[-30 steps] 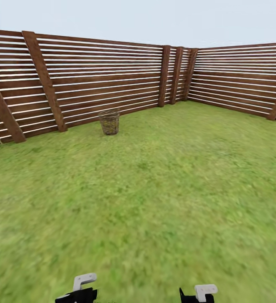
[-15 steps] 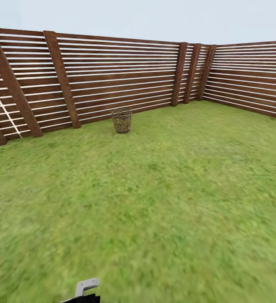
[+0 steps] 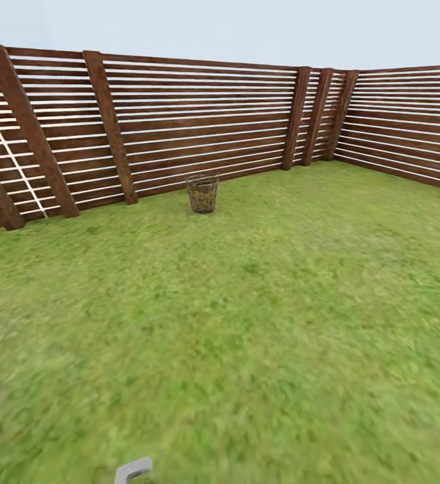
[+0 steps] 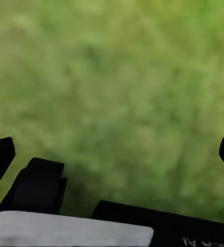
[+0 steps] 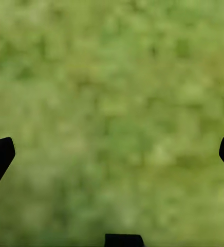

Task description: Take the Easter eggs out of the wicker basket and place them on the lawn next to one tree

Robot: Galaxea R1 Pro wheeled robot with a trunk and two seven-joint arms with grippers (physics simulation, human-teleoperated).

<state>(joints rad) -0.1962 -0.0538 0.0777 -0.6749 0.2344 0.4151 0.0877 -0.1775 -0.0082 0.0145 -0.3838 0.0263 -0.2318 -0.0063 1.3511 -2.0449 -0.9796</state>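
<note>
Mottled green lawn (image 3: pixel 260 323) stretches from the near edge of the head view up to a brown slatted fence (image 3: pixel 199 128) that runs along the far side and turns a corner at the far right, with pale sky above it. On the grass just before the fence, a little left of the middle of that far edge, stands the wicker basket (image 3: pixel 203 193), upright and well apart from the robot. Yellowish flecks show through its open weave, but it is too small and too far off to make out separate eggs. A thin pale bar leans across the fence slats at the far left, cut off by the picture's edge.

In the left wrist view the left gripper (image 4: pixel 114 154) is spread wide, one dark fingertip at each side edge, with nothing between them but blurred grass below; it holds and touches nothing. Part of the arm's dark body and a pale plate cover the near part of that view. The right gripper (image 5: pixel 114 154) in the right wrist view is likewise spread wide and empty over blurred grass, its tips and a dark block at the bottom edge visible.
</note>
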